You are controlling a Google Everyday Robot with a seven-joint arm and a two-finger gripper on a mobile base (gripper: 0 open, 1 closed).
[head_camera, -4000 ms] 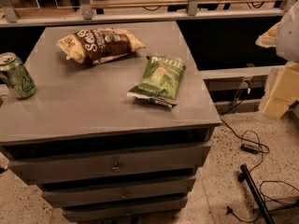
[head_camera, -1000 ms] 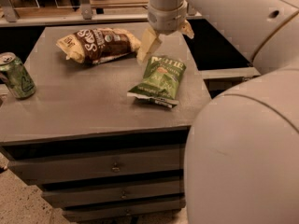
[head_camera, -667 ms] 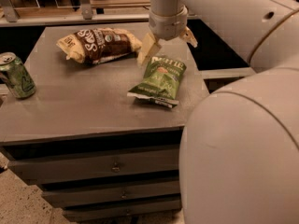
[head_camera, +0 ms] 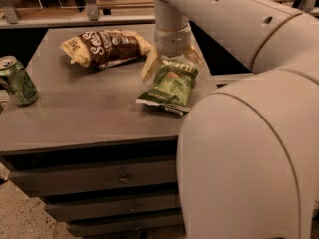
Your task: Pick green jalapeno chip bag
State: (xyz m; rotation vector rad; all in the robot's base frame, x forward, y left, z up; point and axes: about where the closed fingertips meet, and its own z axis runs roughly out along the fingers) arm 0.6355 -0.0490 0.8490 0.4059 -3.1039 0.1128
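Green bag [head_camera: 169, 86], flat. Gripper [head_camera: 172, 61] at its far end, jaws spread. Risk of slipping off slack foil, or snagging brown bag [head_camera: 104, 46] just beside it.

Hand [head_camera: 172, 66] low over the far end of the green jalapeno chip bag [head_camera: 169, 87], fingers spread. Bag's top edge visible beneath it. Arm [head_camera: 249, 148] blocks the right side of the surface [head_camera: 89, 113] and the drawers [head_camera: 99, 176]. Bag lettering too blurred to read.
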